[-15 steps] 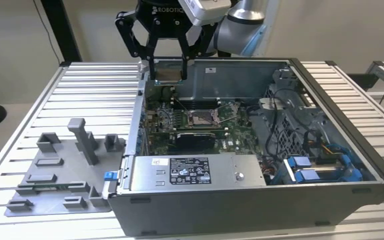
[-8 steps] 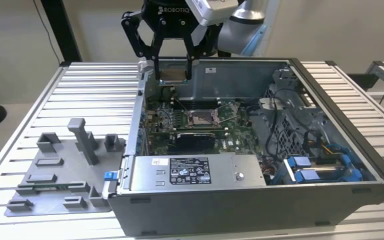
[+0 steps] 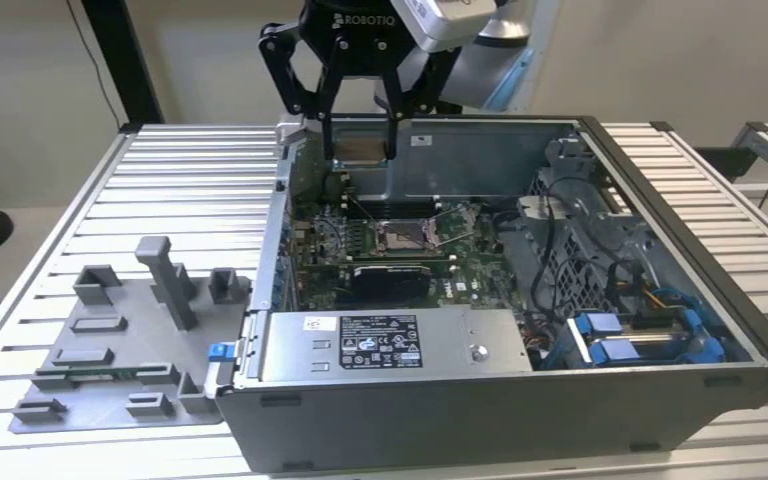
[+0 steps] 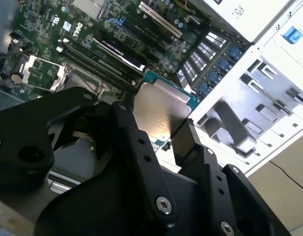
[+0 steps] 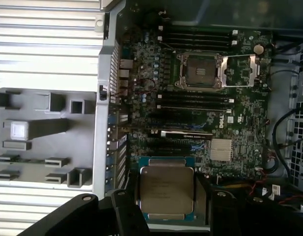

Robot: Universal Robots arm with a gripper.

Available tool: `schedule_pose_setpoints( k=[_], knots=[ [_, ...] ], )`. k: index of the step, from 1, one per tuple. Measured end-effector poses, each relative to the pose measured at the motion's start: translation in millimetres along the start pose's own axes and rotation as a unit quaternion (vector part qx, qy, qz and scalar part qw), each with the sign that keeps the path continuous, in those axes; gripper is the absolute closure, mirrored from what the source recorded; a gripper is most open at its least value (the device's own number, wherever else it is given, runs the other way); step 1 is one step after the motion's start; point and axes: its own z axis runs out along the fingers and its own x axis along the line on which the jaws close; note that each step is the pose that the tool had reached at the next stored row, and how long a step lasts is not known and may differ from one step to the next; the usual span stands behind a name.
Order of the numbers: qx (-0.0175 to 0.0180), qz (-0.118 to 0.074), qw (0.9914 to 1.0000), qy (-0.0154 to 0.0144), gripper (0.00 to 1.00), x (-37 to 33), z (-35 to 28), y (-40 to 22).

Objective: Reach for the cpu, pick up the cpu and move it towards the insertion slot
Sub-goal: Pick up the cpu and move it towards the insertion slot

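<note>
CPU [image 3: 360,147] clamped edge-on between closed gripper [image 3: 360,158] fingers, lifted above the case's [image 3: 518,420] rear wall. Insertion slot [image 3: 404,236] lies below, toward the exterior view's right, frame open, presumably ready to receive.

In the first wrist view, the black fingers [image 5: 126,209] cover the side edges of the cpu [image 5: 166,189]. In the exterior view, the arm [image 3: 471,40] is cut off at twelve o'clock, and the grey fixture plate [image 3: 104,385] shows its near corner to the left of the computer case [image 3: 491,420].
</note>
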Motion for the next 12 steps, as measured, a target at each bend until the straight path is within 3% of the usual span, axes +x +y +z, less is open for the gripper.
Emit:
schedule_pose_setpoints(
  k=[12],
  knots=[
    [0.0001,0.000,1.00000,0.0000,1.00,-18.6,-0.2,-0.5]
  ],
)
